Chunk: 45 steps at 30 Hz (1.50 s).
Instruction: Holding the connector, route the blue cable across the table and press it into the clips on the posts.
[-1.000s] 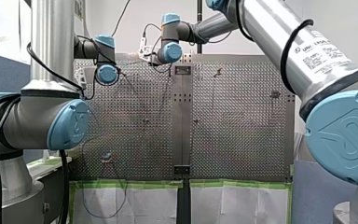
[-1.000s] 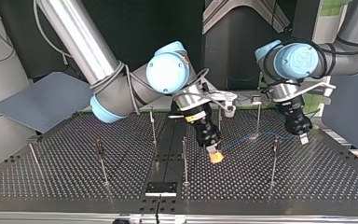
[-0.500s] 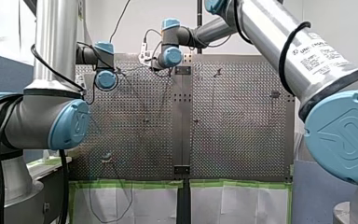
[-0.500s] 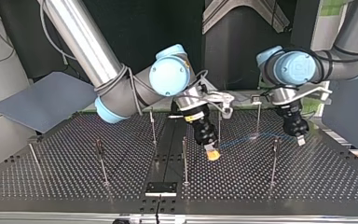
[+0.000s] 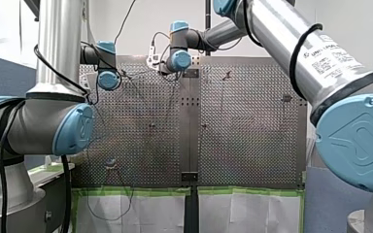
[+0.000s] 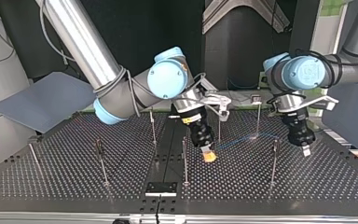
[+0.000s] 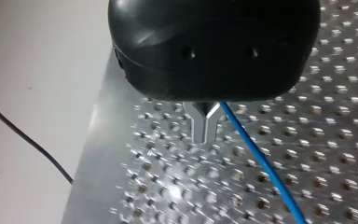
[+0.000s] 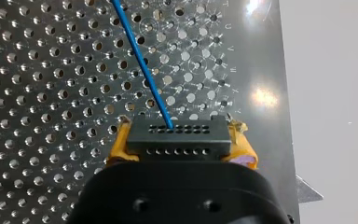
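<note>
My right gripper (image 8: 177,154) has yellow pads and is shut on a black connector (image 8: 177,136). The blue cable (image 8: 142,60) leaves the connector's face and runs on over the perforated table. In the top view this gripper (image 6: 209,156) hangs low over the table just past the middle, beside a thin post (image 6: 185,161). From there the blue cable (image 6: 247,139) runs toward my left gripper (image 6: 306,150) at that view's right. In the left wrist view the metal fingers (image 7: 204,123) are shut, and the cable (image 7: 256,154) emerges at their root.
Several thin posts stand on the table: one (image 6: 273,163) near my left gripper, one (image 6: 258,119) behind the cable, others (image 6: 101,161) at the top view's left. A grey panel (image 6: 42,100) leans off the table's left edge. A black plate (image 6: 161,188) sits at the near edge.
In the top view my right gripper has drifted a little leftward with the connector. My left gripper has turned and moved nearer that camera, with the cable following.
</note>
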### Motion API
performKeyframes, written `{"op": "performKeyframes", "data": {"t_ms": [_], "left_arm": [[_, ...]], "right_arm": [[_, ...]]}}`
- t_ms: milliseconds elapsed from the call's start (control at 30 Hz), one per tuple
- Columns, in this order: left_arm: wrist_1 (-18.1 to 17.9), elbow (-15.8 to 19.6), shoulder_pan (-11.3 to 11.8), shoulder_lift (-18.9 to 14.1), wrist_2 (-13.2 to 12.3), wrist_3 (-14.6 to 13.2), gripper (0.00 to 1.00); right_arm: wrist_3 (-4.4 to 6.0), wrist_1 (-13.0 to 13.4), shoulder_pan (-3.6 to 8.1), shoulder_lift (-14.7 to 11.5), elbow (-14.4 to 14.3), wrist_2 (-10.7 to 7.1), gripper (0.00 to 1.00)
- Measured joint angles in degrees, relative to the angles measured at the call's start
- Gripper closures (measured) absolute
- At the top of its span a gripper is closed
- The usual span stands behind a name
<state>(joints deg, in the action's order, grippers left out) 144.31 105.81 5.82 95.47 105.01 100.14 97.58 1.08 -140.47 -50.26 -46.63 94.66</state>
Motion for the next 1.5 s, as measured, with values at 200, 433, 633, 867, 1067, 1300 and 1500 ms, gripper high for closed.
{"op": "performKeyframes", "data": {"t_ms": [200, 433, 633, 867, 1067, 1300, 1500], "left_arm": [[1.2, -2.9, 0.3, 2.3, -1.9, 0.8, 1.0], [1.2, -4.7, 2.2, 5.7, -2.1, 1.6, 1.0], [1.6, -4.8, 2.8, 6.9, -2.1, 1.8, 1.0], [4.4, -4.8, 2.9, 6.4, -0.4, 2.5, 1.0], [8.0, -4.6, 2.8, 5.9, 0.4, 2.9, 1.0], [8.0, -2.6, 3.2, 3.3, 2.6, 5.0, 0.83], [8.7, -2.0, 3.1, 1.6, 4.0, 6.0, 0.62]], "right_arm": [[0.0, 0.1, 0.27, 0.1, 0.0, 0.01, 1.0], [-0.11, 0.0, 0.55, 0.1, 0.0, 0.65, 1.0], [-0.06, 0.1, 0.65, 0.1, 0.0, 1.22, 1.0], [-0.31, 0.1, 0.5, 0.2, 0.0, 1.33, 1.0], [-0.42, 0.1, 0.12, 0.3, 0.0, 1.25, 1.0], [-0.33, 0.0, -0.01, 0.4, 0.0, 1.14, 1.0], [-0.14, -0.1, -0.04, 0.4, 0.0, 1.08, 1.0]]}}
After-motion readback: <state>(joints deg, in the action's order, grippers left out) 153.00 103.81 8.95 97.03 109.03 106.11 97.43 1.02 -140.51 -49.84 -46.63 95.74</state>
